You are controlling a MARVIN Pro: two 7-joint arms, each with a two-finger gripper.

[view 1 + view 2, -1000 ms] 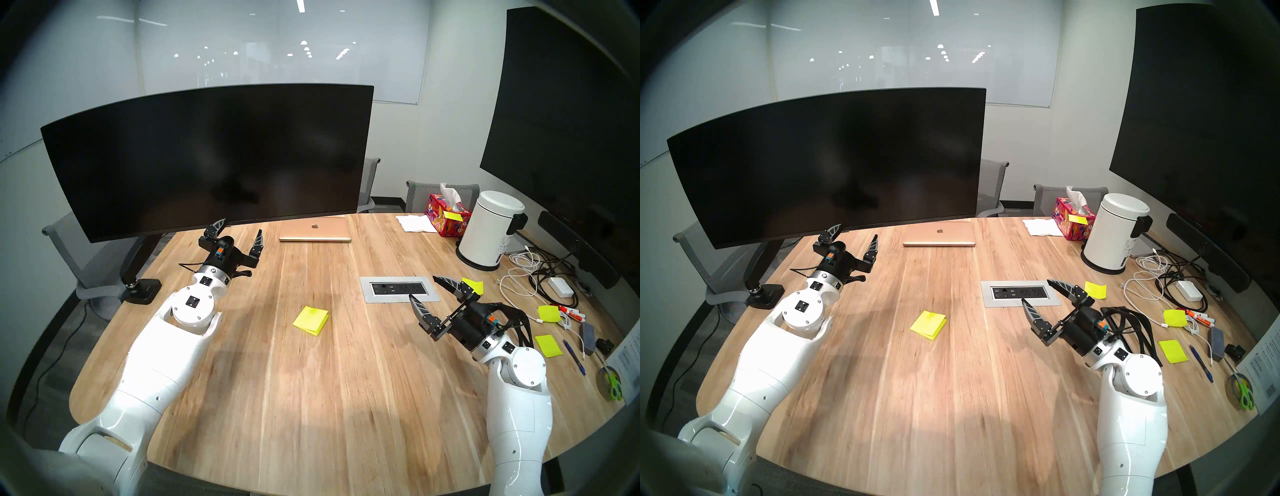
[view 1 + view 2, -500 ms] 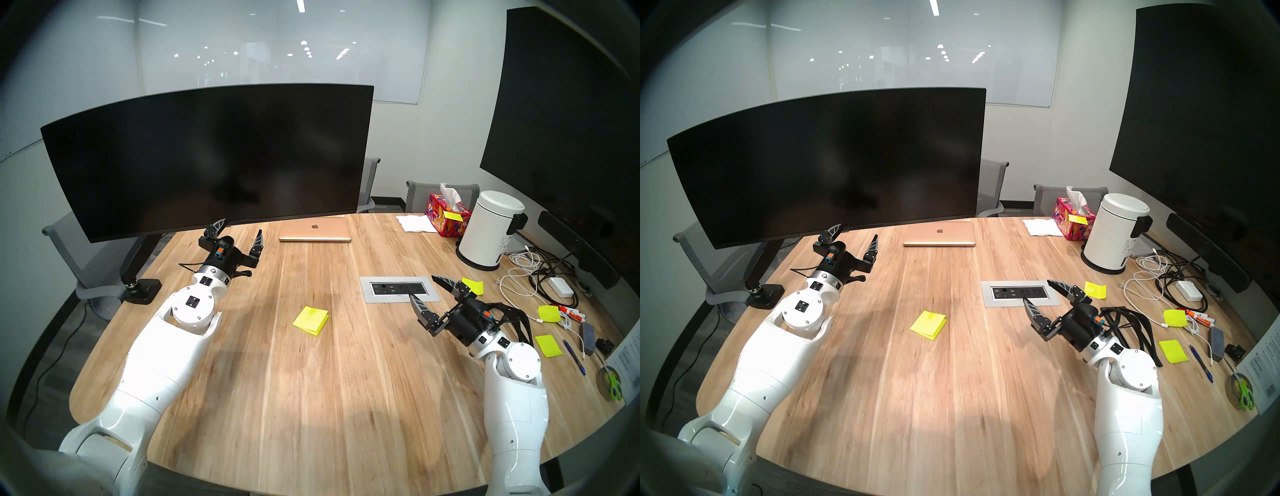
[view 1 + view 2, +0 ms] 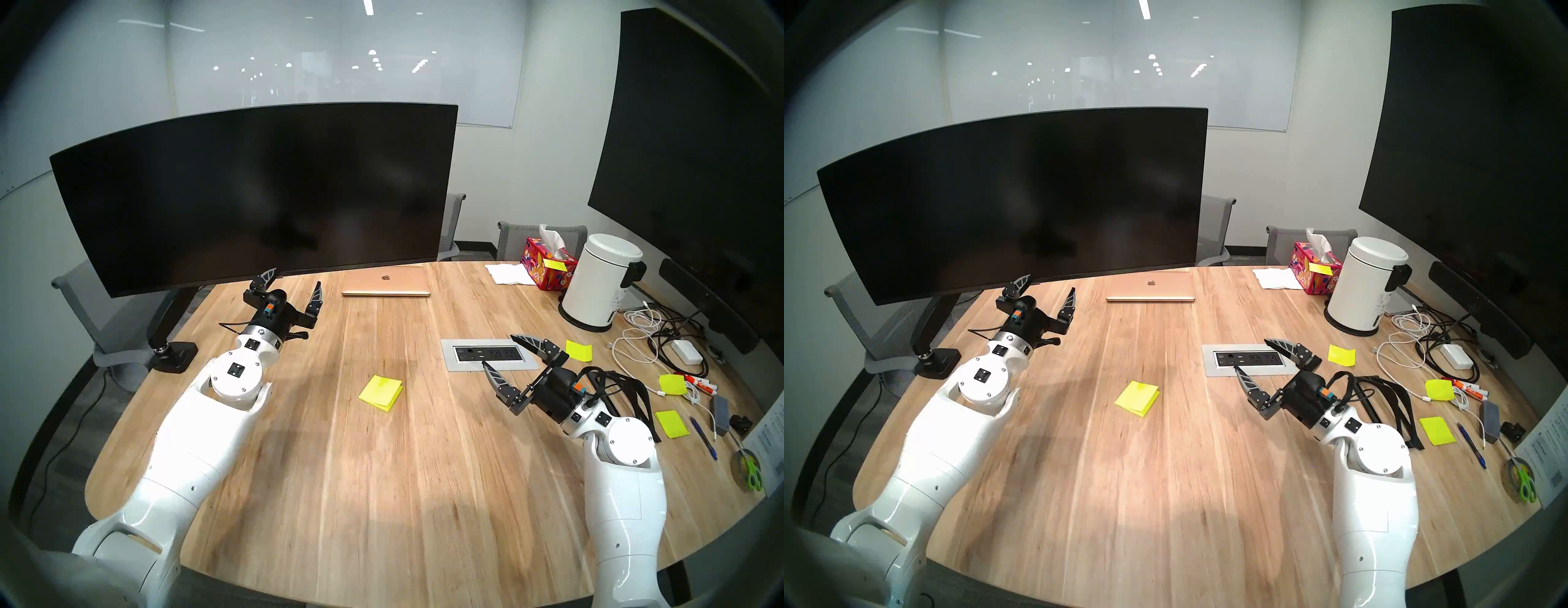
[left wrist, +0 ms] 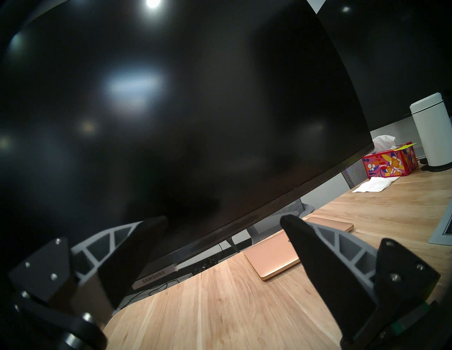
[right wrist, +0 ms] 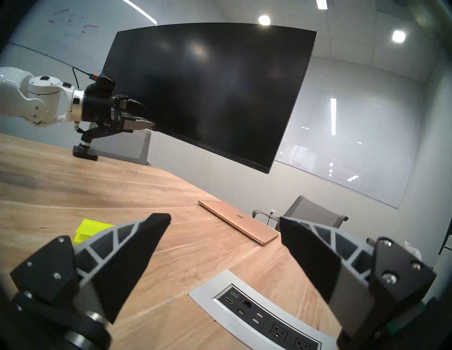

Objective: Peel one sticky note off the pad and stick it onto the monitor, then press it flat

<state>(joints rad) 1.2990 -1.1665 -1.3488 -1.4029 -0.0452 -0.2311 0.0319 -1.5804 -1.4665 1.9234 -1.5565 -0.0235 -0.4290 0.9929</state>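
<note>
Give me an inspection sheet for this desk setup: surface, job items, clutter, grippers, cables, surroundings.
Surface: wooden table, power outlet panel set in it.
Job's things: pad flat mid-table; monitor dark, no note on it.
Clutter: closed laptop, tissue box, white bin, loose yellow notes, markers, pen, scissors.
Grippers: left gripper open, by the monitor's lower edge; right gripper open, over the outlet panel; both empty.
Cables: tangle at right.
Surroundings: whiteboard, chairs, wall screen.
</note>
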